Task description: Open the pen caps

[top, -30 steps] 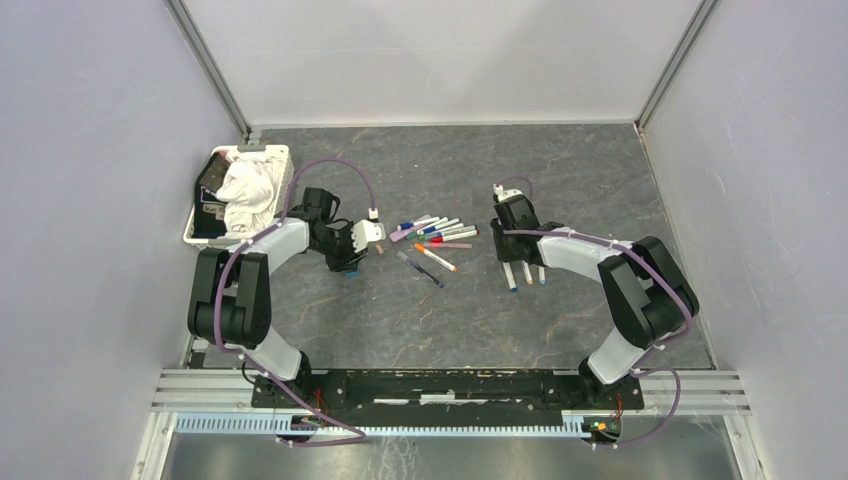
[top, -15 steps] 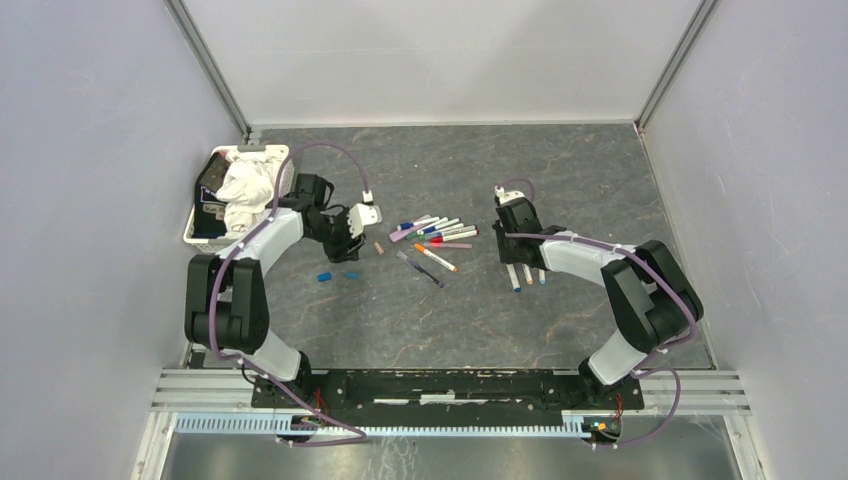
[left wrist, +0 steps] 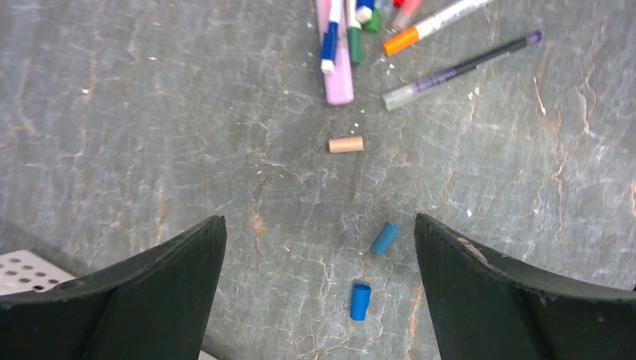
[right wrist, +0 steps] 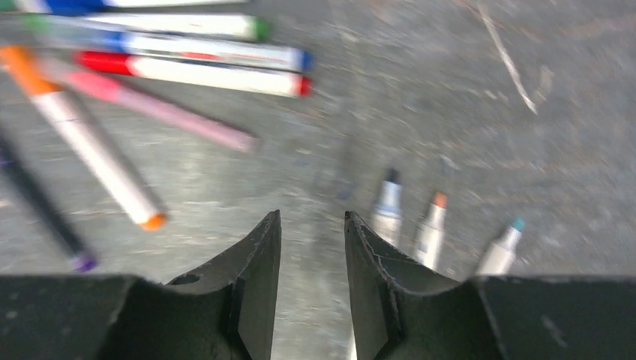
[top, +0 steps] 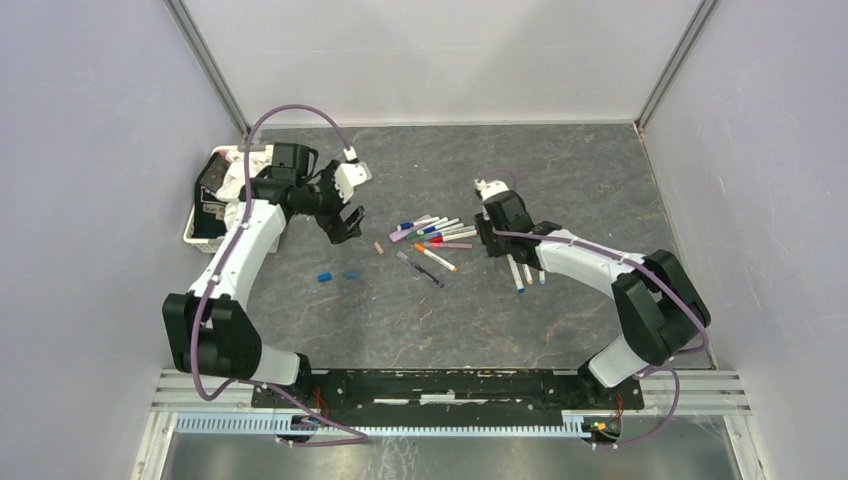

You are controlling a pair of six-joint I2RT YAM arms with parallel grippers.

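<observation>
The left fingers [left wrist: 150, 292] gape empty over loose pen caps [left wrist: 360, 300], the right fingers [right wrist: 247, 300] barely parted, empty, near uncapped pens [right wrist: 431, 232] seemingly sorted aside.

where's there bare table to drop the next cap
Widest bare stretch: the near side of the table, between the two blue caps, the three uncapped pens and the arm bases. Also bare: the far strip behind the pen pile, up to the back wall. Crowded: the middle, around that pile and the tan cap.
</observation>
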